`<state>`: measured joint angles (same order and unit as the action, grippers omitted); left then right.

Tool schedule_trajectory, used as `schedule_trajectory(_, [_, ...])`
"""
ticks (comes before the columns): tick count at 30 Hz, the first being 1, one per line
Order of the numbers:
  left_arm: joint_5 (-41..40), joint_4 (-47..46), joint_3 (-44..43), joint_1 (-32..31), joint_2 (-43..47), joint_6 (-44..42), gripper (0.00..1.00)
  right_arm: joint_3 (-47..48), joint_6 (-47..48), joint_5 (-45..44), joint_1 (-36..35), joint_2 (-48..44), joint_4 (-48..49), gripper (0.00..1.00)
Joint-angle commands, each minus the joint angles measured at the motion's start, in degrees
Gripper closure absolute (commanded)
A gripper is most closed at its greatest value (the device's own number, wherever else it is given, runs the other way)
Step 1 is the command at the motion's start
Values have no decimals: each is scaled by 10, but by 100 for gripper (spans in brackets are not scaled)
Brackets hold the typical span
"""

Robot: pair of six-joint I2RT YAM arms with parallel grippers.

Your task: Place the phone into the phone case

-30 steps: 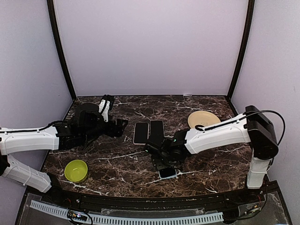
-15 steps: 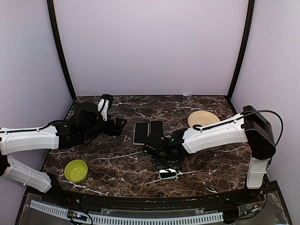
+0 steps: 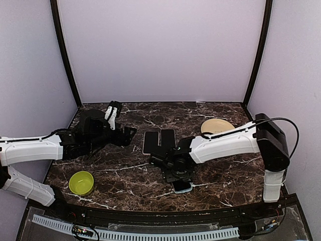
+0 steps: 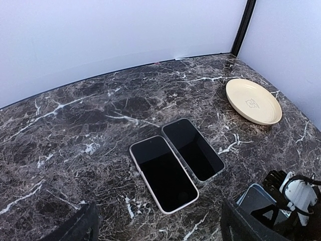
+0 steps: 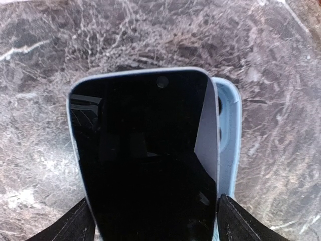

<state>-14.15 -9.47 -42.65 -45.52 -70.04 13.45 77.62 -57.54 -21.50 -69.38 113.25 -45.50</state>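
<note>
In the right wrist view a black-screened phone (image 5: 145,150) lies flat on a light blue phone case (image 5: 228,135). It sits askew, so the case's right rim shows beside it. My right gripper (image 5: 153,226) is open, with one finger on either side of the phone's near end. From above, phone and case (image 3: 182,187) lie near the front edge, just beyond the right gripper (image 3: 175,173). My left gripper (image 4: 160,228) is open and holds nothing. It hovers at the left (image 3: 128,134), looking toward the middle of the table.
Two other cased phones lie side by side mid-table, one white-rimmed (image 4: 163,173) and one clear-rimmed (image 4: 193,148). A cream plate (image 3: 218,127) is at the back right. A green bowl (image 3: 82,182) stands at the front left. Dark marble top, lilac walls around.
My right gripper's jaws have widened around the phone and the right arm has shifted slightly left. The phone now rests on the blue case. The left arm has stayed put.
</note>
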Motion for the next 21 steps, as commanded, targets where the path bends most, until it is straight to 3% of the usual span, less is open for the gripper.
schedule_trajectory(1, [25,-7,5,3,3,-19,16,45,16,-19,-3,-20,-44,17])
schedule_trajectory(7, [177,3,-23,0,-65,-35,30,12,72,41,15,-88,1,13])
schedule_trajectory(10, [213,37,-55,-9,-107,-64,39,-52,78,56,42,-147,33,19])
schedule_trajectory(13, [177,98,-99,-51,-168,-139,49,-128,80,73,96,-190,85,33])
schedule_trajectory(15, [154,124,-121,-82,-212,-176,58,-162,91,89,128,-198,129,48])
schedule_trajectory(21, [122,189,-201,-111,-324,-191,73,-170,126,86,162,-145,173,87])
